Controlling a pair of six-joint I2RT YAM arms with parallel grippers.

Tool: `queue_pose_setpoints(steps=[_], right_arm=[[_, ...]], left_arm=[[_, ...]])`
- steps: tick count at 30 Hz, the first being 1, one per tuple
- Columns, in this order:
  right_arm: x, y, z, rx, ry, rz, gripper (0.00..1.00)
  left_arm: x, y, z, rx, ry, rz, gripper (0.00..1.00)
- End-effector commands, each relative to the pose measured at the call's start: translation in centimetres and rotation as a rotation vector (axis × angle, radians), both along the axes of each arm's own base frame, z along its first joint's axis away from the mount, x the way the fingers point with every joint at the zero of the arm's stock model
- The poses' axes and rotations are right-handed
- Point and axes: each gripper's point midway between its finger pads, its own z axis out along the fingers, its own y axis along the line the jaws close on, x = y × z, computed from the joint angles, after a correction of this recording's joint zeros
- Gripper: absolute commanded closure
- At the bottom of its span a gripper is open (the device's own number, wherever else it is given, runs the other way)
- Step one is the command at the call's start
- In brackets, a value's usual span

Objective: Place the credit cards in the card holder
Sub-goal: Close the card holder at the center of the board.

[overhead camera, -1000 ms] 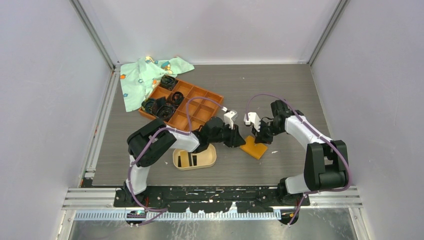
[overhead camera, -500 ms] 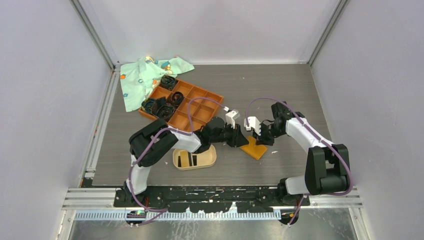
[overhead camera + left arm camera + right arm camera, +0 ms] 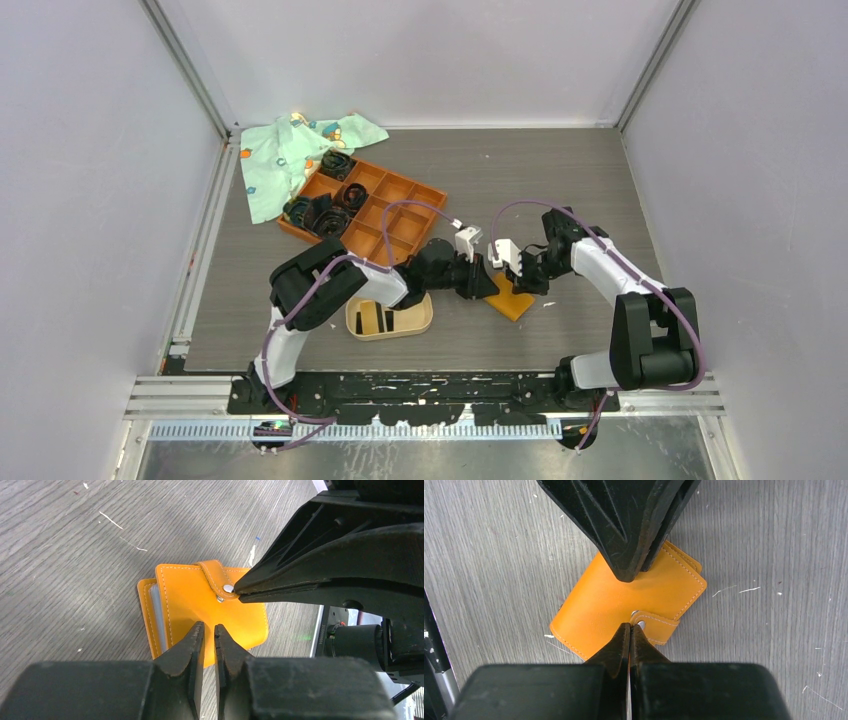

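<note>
A closed orange snap wallet (image 3: 515,301) (image 3: 200,597) (image 3: 599,605) lies flat on the table. My left gripper (image 3: 488,281) (image 3: 209,629) (image 3: 631,574) hangs over the wallet's cover, its jaws a narrow gap apart with nothing between them. My right gripper (image 3: 514,279) (image 3: 630,626) (image 3: 237,592) faces it, shut, with its tip against the strap beside the snap button (image 3: 228,588). The beige tray sits left of the wallet under my left arm. Two dark thin shapes (image 3: 370,318) stand inside it and look like credit cards.
An orange grid tray (image 3: 400,215) with black coiled bands (image 3: 322,210) stands at the back left. A green patterned cloth (image 3: 285,150) lies behind it. Metal rails run along the left edge and the near edge of the table.
My left gripper has moved right onto the wallet and its jaws have narrowed. The right gripper has shifted slightly right and down to the wallet's strap.
</note>
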Motion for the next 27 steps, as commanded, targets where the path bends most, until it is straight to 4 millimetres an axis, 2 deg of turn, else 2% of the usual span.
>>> queue_pose_setpoints(steps=[1,13,27], right_arm=[[-0.3,0.4,0.3,0.017,-0.010,0.028,0.99],[0.0,0.8,0.0,0.011,-0.024,0.027,0.99],[-1.0,0.3,-1.1,-0.044,0.013,0.077,0.99]], left_arm=[[0.6,-1.2,1.9,-0.065,-0.044,-0.005,0.86],[0.4,-1.3,1.6,-0.060,-0.037,-0.010,0.88],[0.3,-1.3,1.5,-0.061,-0.035,-0.013,0.90]])
